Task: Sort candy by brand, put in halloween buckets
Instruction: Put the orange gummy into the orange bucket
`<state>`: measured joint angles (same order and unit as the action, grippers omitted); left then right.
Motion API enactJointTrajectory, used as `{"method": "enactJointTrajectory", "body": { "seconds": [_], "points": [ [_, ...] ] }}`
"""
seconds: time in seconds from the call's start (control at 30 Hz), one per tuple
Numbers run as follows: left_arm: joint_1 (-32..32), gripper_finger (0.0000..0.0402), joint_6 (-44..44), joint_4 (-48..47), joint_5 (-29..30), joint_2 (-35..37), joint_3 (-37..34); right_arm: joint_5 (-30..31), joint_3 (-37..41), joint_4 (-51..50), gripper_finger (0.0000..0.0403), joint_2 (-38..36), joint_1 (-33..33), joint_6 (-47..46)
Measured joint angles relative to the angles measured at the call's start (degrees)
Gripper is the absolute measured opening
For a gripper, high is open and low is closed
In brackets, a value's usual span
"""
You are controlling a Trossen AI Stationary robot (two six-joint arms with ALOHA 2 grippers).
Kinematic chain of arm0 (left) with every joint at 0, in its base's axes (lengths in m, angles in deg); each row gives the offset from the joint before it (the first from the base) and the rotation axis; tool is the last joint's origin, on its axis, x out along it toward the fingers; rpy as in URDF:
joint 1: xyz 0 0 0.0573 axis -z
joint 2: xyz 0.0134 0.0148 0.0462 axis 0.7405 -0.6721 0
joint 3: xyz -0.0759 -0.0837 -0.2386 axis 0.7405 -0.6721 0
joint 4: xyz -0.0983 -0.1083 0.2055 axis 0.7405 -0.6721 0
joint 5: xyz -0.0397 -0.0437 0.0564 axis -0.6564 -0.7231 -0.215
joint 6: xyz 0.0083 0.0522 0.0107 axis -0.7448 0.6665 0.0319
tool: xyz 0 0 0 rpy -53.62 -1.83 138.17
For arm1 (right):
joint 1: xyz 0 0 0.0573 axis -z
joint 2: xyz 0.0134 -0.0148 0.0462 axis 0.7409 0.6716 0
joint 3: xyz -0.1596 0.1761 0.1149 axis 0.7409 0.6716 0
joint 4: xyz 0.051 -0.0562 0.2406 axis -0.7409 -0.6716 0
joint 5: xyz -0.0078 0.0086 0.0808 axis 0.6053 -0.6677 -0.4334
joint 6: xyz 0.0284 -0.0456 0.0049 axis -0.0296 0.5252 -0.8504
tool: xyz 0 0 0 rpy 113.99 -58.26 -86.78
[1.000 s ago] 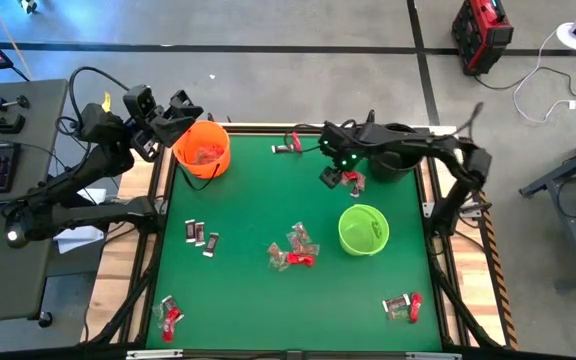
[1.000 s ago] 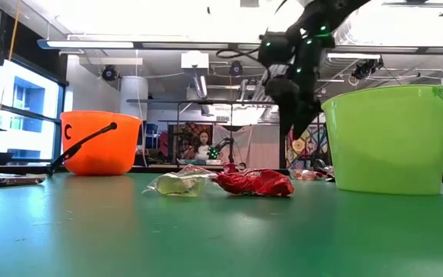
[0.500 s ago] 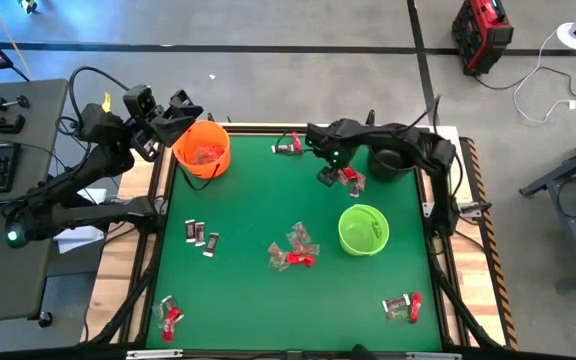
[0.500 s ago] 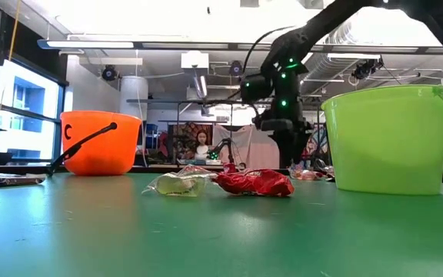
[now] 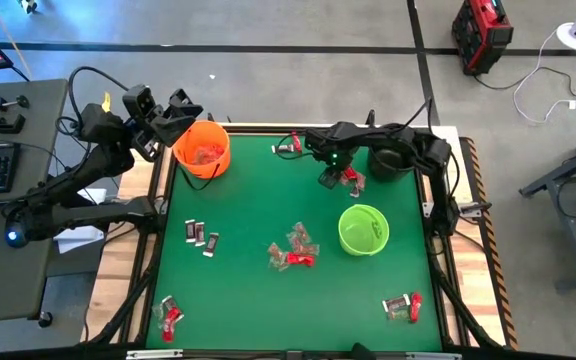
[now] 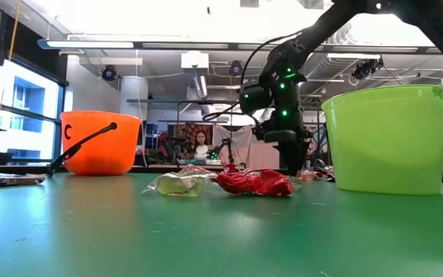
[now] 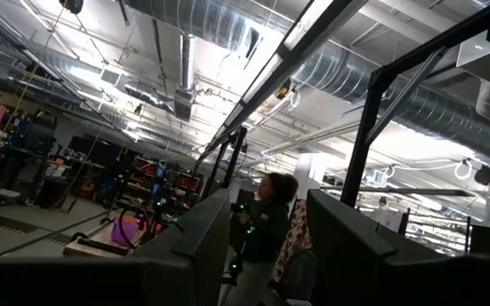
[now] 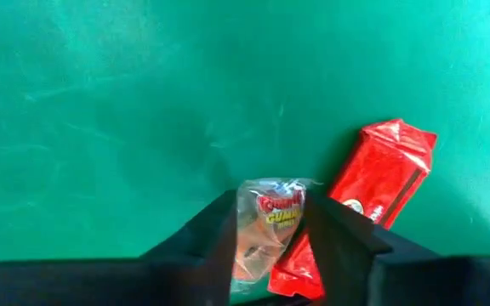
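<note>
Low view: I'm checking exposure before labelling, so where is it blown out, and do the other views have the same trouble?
Low view: the ceiling lights and the window at left burn to white, and the right arm's gripper shows as a dark silhouette. Left wrist view: bright ceiling strips glare behind dark fingers. Right wrist view: even light, only a soft shadow on the green mat by the clear candy.

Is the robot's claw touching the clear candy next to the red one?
Touching. In the right wrist view both fingers of the right gripper press against the sides of the clear candy, which lies against the red candy.
</note>
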<state>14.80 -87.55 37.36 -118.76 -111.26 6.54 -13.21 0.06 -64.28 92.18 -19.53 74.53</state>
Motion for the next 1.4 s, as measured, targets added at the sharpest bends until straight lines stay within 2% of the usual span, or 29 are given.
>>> {"method": "enactJointTrajectory", "body": {
  "seconds": [0.2, 0.27, 0.4, 0.5, 0.57, 0.7, 0.77, 0.87, 1.03, 1.4],
  "points": [
    [0.00, 0.0146, 0.01, 0.00, 0.00, 0.01, 0.00, 0.14, -0.26, 0.24, 0.0027, -0.38, -0.48, 0.21],
    [0.00, 0.0146, 0.01, 0.00, 0.00, 0.00, 0.00, -0.13, -1.06, 0.35, 0.0009, -1.01, -0.89, 1.02],
    [0.00, 0.0146, 0.01, 0.00, -0.02, -0.01, 0.00, -0.15, -4.75, 1.23, 0.0004, -2.49, -1.73, 0.93],
    [0.00, 0.0146, 0.00, 0.00, -0.02, 0.01, 0.00, -0.37, -8.28, 6.65, 0.0003, -3.69, -2.94, -1.15],
    [0.00, 0.0146, 0.01, -0.02, -0.02, 0.00, 0.00, -2.58, -9.95, 14.47, 0.0002, -4.34, -4.16, -4.32],
    [0.02, 0.0146, 0.01, -0.56, -0.04, 0.01, 0.00, -9.75, -11.51, 36.61, 0.0001, -3.74, -6.73, -14.49],
    [0.00, 0.0146, 0.01, -1.04, -0.04, 0.00, -0.02, -11.73, -11.54, 48.16, 0.0000, -2.75, -7.92, -19.91],
    [0.00, 0.0146, 0.01, -1.35, -0.04, -0.01, -0.02, -13.14, -12.22, 60.19, 0.0000, -0.49, -9.19, -25.65],
    [0.03, 0.0146, -0.01, -1.36, -0.04, -0.01, -0.02, -12.52, -18.28, 65.77, 0.0000, 6.23, -9.74, -29.44],
    [0.00, 0.0146, -0.14, -1.34, 0.07, -0.01, -0.02, -12.85, -44.19, 63.78, 0.0000, 24.99, -9.83, -29.44]
  ]
}}
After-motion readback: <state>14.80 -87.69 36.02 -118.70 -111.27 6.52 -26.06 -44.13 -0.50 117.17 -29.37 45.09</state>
